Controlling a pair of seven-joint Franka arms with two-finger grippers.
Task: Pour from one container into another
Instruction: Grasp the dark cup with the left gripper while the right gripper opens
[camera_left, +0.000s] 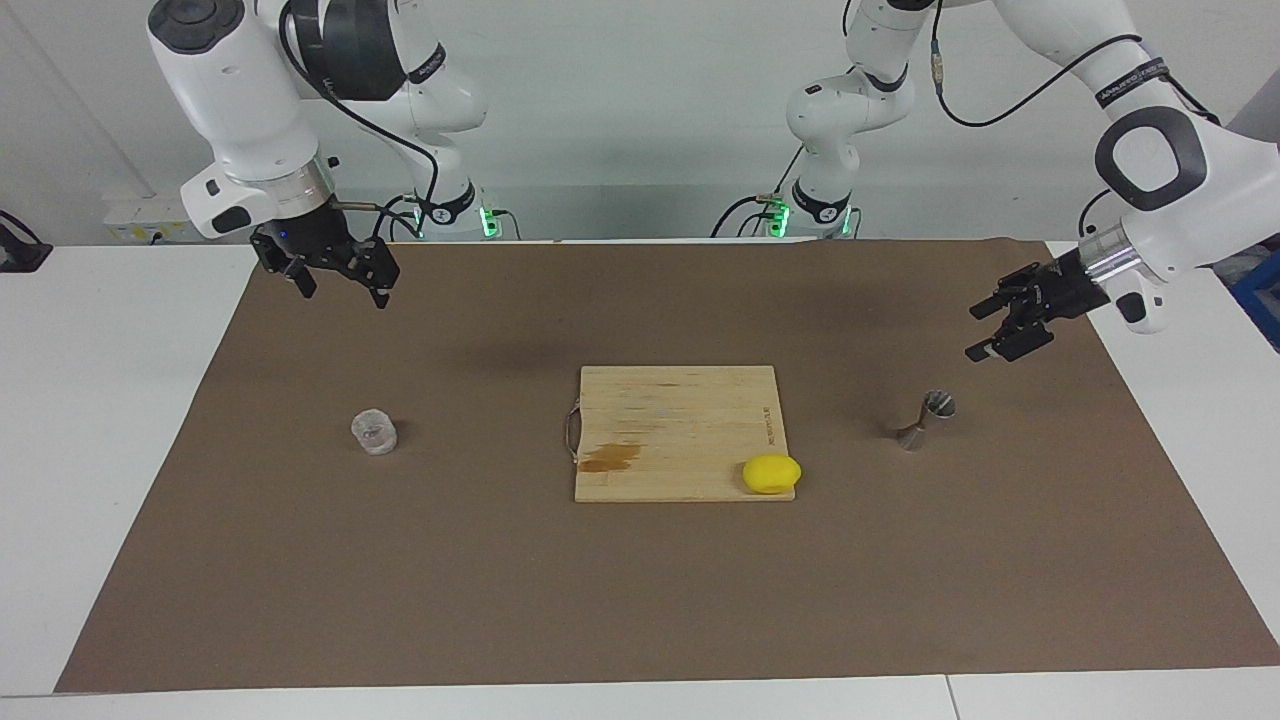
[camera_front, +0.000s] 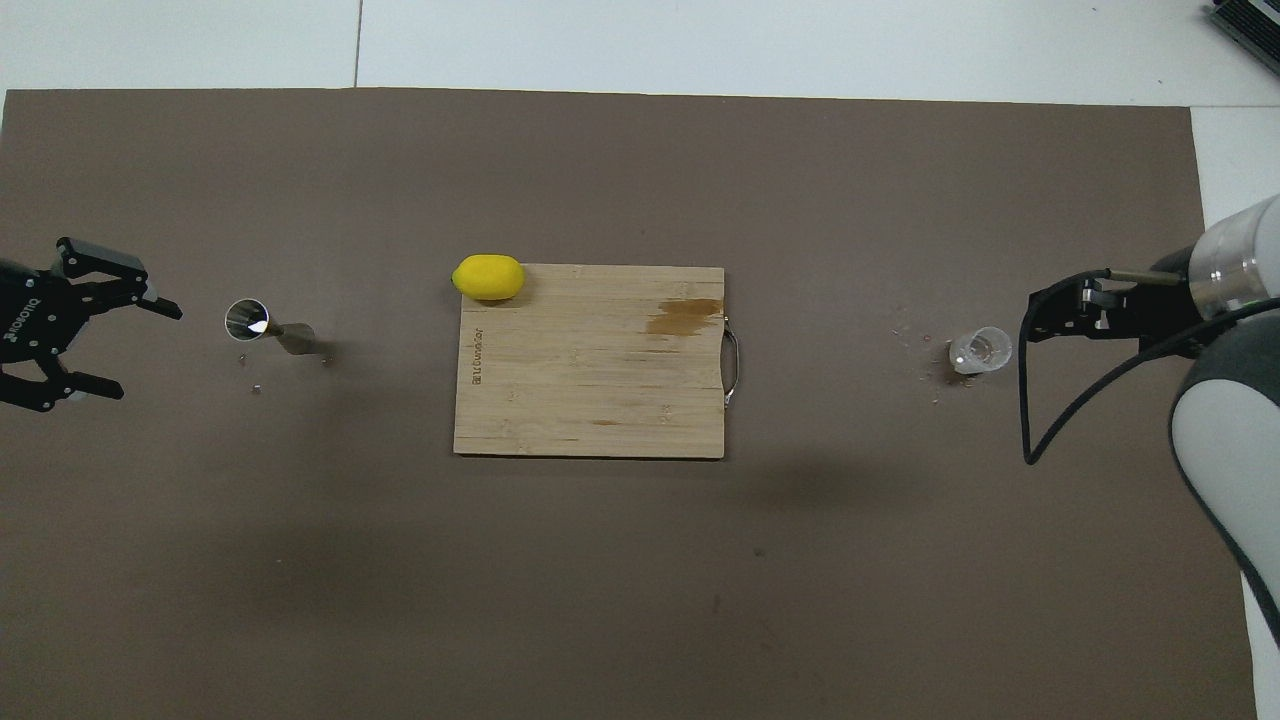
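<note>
The clear glass cup (camera_left: 375, 432) stands on the brown mat toward the right arm's end; it also shows in the overhead view (camera_front: 980, 350). The metal jigger (camera_left: 925, 420) stands on the mat toward the left arm's end, its open mouth up (camera_front: 262, 327). My right gripper (camera_left: 342, 290) (camera_front: 1035, 322) is open and empty, up in the air over the mat beside the cup. My left gripper (camera_left: 982, 331) is open and empty, over the mat beside the jigger (camera_front: 125, 345), not touching it.
A wooden cutting board (camera_left: 680, 430) with a metal handle and a brown stain lies mid-table between cup and jigger. A yellow lemon (camera_left: 771, 473) sits on its corner toward the jigger (camera_front: 488, 277). Small crumbs lie on the mat (camera_front: 600, 580) around the cup.
</note>
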